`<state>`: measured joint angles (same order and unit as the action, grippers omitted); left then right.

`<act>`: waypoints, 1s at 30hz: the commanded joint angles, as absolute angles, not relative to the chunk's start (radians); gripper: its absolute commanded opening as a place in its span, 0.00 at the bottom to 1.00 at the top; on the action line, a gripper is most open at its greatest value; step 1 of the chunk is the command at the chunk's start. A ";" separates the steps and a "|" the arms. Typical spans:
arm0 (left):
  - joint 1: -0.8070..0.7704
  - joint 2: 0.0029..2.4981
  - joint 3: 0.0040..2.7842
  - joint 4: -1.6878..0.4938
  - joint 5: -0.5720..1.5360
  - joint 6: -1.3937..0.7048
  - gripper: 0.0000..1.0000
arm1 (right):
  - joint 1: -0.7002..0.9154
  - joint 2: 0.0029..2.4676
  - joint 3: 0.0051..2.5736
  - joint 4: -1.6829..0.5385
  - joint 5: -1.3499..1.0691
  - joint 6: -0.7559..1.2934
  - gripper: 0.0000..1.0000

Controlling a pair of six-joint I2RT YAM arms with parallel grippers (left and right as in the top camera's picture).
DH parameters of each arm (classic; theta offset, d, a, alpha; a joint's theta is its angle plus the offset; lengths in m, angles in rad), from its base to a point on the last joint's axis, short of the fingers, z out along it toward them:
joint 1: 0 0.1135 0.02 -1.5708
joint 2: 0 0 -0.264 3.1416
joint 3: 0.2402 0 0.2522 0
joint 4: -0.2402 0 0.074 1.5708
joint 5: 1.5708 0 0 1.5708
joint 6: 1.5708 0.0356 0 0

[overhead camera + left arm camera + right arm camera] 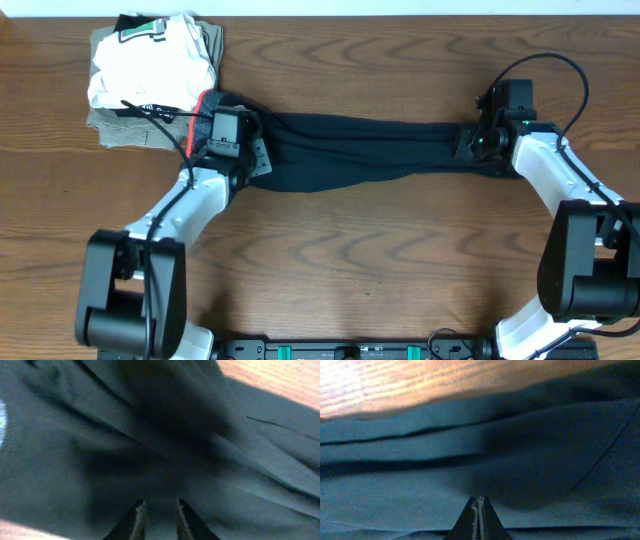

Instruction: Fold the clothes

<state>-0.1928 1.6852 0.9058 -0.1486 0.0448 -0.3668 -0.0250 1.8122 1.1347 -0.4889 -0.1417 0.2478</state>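
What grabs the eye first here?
The black pants, stretched in a long band across the middle of the table, with the left gripper at the red-lined waistband end and the right gripper at the leg end. Then the stack of folded clothes at the far-left corner, white on top.

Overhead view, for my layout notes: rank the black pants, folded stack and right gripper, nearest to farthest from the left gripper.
1. black pants, directly under the left gripper.
2. folded stack, in the far-left corner beside it.
3. right gripper, at the pants' other end.

Soft matt black cloth pants (370,150) on grained wood table (350,260).
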 commanded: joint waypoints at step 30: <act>-0.193 1.784 0.927 -0.374 0.030 -0.365 0.06 | -0.073 1.900 1.149 -0.574 0.012 0.238 0.01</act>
<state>-0.1928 1.7672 0.9329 -0.3393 0.0448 -0.3656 -0.0536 1.8904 1.1351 -0.5644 -0.0185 0.2478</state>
